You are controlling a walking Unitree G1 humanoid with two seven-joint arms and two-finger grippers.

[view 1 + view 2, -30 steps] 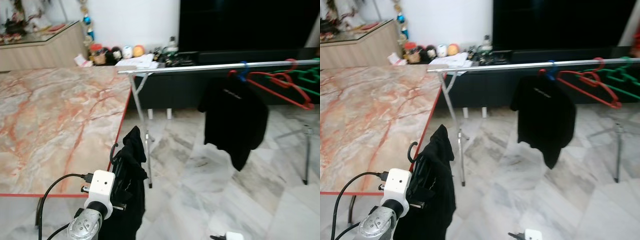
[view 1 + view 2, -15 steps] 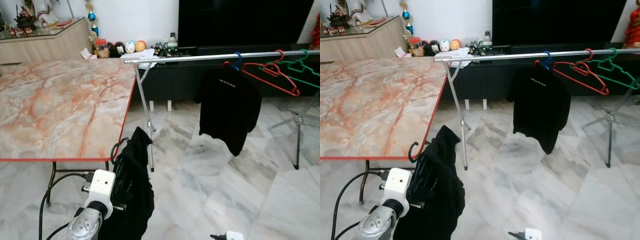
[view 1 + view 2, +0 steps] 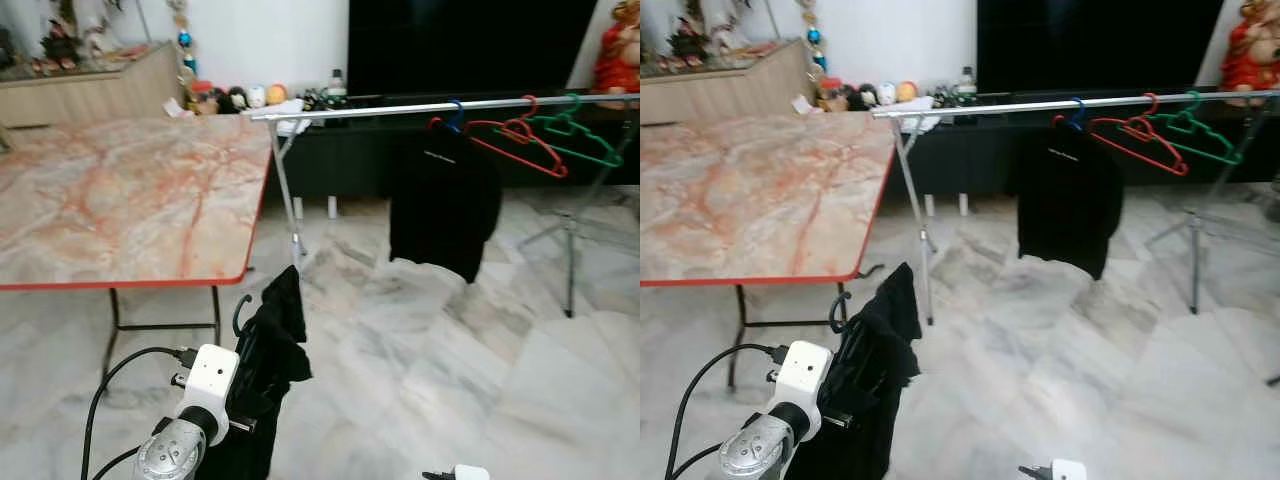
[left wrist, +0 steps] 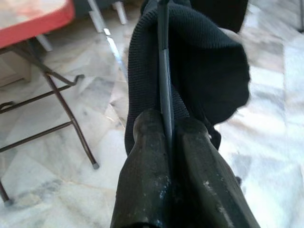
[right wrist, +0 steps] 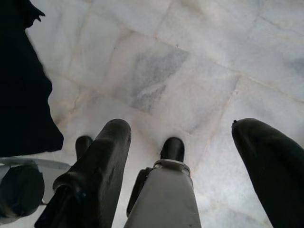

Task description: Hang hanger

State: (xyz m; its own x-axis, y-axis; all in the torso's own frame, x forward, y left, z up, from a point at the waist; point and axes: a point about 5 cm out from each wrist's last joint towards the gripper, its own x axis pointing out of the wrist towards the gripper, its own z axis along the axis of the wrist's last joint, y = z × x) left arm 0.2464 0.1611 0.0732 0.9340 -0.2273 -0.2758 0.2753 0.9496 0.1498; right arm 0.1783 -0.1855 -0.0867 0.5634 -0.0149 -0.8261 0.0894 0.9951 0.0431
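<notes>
Since a second ago the whole view has shifted — the camera has pulled back and tilted, so the marble table's (image 3: pixel 120 200) red edge and legs are now seen, and the rail (image 3: pixel 440 105) sits farther off; the things themselves are judged not to have moved.

Left gripper (image 4: pixel 166 137): fingers pressed shut on the thin dark hanger (image 4: pixel 163 61), over which a black garment (image 3: pixel 262 370) is draped. The hook (image 3: pixel 240 310) is seen curling up at the garment's top, low in front of the robot, well apart from the rail.

Right gripper (image 5: pixel 178 137): fingers spread wide, nothing held, pointed down at the marble floor (image 5: pixel 199 61) — idle.

On the rail a black T-shirt (image 3: pixel 443 205) is hung on a blue hanger (image 3: pixel 455 112), with a bare red hanger (image 3: pixel 515 140) and green hanger (image 3: pixel 575 135) beside it.

Step in hand is judged to be the carry toward the rail, hanging not yet done. Next move calls for closing on the rail, the left arm being raised, and the hook being set over a free stretch of bar between the stand's leg and the T-shirt.
</notes>
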